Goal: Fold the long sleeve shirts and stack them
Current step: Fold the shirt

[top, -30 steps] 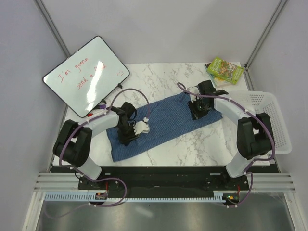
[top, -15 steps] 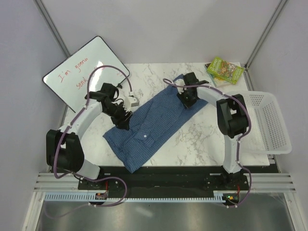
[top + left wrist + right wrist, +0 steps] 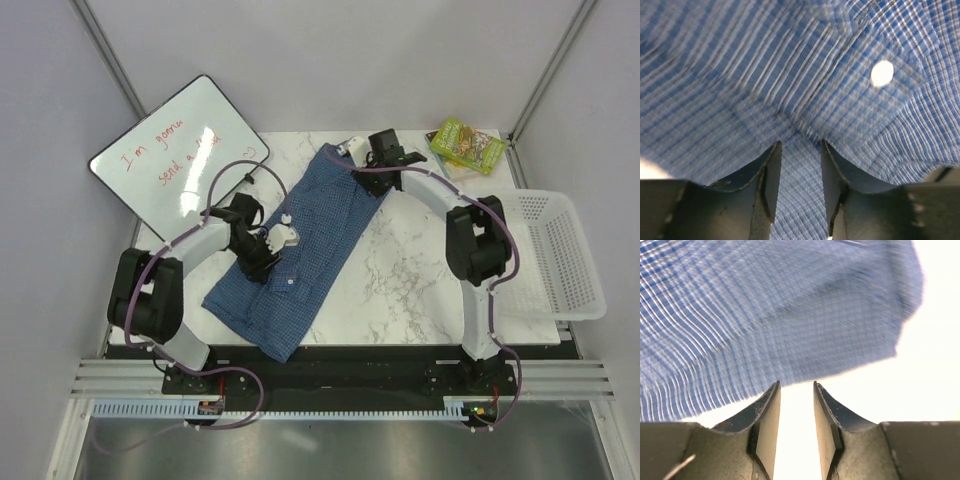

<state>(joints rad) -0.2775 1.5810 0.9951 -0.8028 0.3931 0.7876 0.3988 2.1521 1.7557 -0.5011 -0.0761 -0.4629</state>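
One long sleeve shirt point(image 3: 300, 245), blue and finely checked, lies partly folded as a long strip running diagonally from the table's far middle to the near left. My left gripper point(image 3: 260, 260) is low over the strip's middle; in the left wrist view point(image 3: 800, 145) its jaws stand slightly apart with checked cloth point(image 3: 790, 65) puckered at the tips and a white button point(image 3: 882, 73) beyond. My right gripper point(image 3: 358, 158) is at the shirt's far end; in the right wrist view point(image 3: 796, 385) its jaws are slightly apart and empty over bare table, just off the cloth's edge point(image 3: 790, 330).
A whiteboard point(image 3: 180, 155) with red writing leans at the far left. A green book point(image 3: 466, 145) lies at the far right corner. A white mesh basket point(image 3: 575, 250) stands at the right edge. The marble table point(image 3: 420, 270) shows right of the shirt.
The shirt has been swung from lying across the table to a steeper diagonal. My right gripper moved to the far end and no longer holds cloth. My left gripper ended close to where it was, over the strip's middle.
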